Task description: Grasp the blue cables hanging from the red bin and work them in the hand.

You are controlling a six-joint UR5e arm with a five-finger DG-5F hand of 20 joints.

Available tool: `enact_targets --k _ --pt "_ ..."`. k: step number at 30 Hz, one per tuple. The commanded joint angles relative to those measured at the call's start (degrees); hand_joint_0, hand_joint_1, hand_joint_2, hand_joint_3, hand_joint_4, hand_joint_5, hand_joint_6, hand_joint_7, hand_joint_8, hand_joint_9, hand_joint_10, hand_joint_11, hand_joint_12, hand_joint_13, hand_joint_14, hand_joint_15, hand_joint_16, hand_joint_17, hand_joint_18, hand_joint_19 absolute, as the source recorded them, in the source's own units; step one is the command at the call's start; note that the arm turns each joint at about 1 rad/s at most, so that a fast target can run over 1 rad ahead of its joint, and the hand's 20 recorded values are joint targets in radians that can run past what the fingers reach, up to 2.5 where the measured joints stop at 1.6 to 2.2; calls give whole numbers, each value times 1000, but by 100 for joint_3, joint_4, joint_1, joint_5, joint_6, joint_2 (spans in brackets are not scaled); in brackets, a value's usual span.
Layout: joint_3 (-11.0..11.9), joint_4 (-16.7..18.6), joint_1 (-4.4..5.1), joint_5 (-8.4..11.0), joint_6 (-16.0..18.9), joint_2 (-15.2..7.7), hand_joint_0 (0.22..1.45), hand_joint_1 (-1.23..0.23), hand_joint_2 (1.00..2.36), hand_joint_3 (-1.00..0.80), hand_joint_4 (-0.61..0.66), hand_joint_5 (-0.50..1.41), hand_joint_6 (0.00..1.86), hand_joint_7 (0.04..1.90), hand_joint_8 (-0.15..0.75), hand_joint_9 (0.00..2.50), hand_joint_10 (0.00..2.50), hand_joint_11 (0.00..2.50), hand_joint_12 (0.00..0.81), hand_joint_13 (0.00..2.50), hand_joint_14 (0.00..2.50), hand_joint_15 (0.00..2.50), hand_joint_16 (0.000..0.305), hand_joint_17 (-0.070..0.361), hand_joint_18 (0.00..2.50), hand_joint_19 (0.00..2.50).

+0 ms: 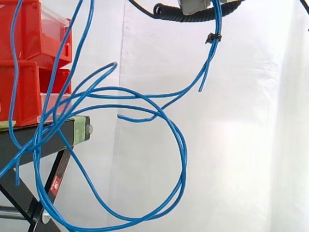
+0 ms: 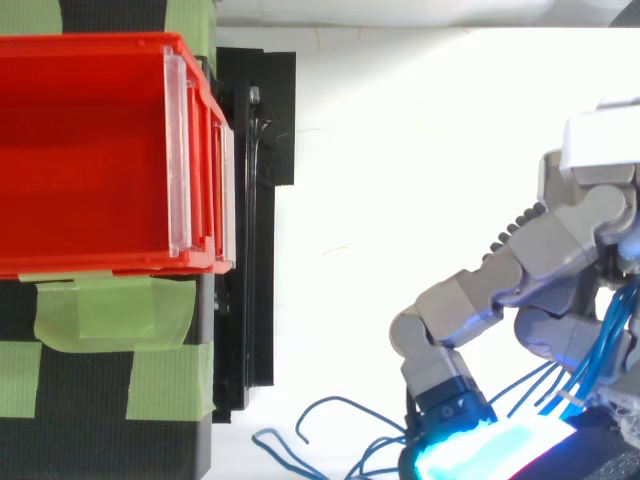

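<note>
- Closest to me, at the lower right of the top view, the hand (image 2: pixel 560 245) has its fingers curled, with a bunch of blue cables (image 1: pixel 185 159) threaded between them. I read that as a closed hold on the cables, not a spread hand.
- One of its pads (image 2: pixel 470 455) glows cyan just beneath the curled fingers, and loose cable ends fan out beside it.
- Seen from the side, the cables hang from the hand at the top edge. A black tie (image 1: pixel 213 37) bundles them, and one short end hangs free below it.
- Further out, the cables sag into a big loop in open air between the hand and the stand, with slack to spare.
- Beyond that, the strands cross the black stand (image 2: pixel 278 120), which has green tape (image 2: pixel 110 310) on its top, and pass in front of the red bins (image 2: pixel 90 45).
- Farthest back is the white curtain (image 1: pixel 241 145).
- My judgement: the grasp is made and I am in the working step. The next move calls for small finger shifts that roll the strands without opening the hold. The arm should stay where the loop keeps its slack, so nothing tugs on the cables.
</note>
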Motion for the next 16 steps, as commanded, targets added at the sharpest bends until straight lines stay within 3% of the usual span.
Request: enact_targets --k 1,16 --pt "0 -3 0 0 0 4 900 -710 1021 -501 238 707 117 1632 510 1913 2500 2500 704 2067 2500 2079 209 157 2425 764" --pt "0 6 0 0 9 4 899 -709 1021 -502 241 707 120 1631 510 1913 2500 2500 704 2067 2500 2079 209 157 2425 764"
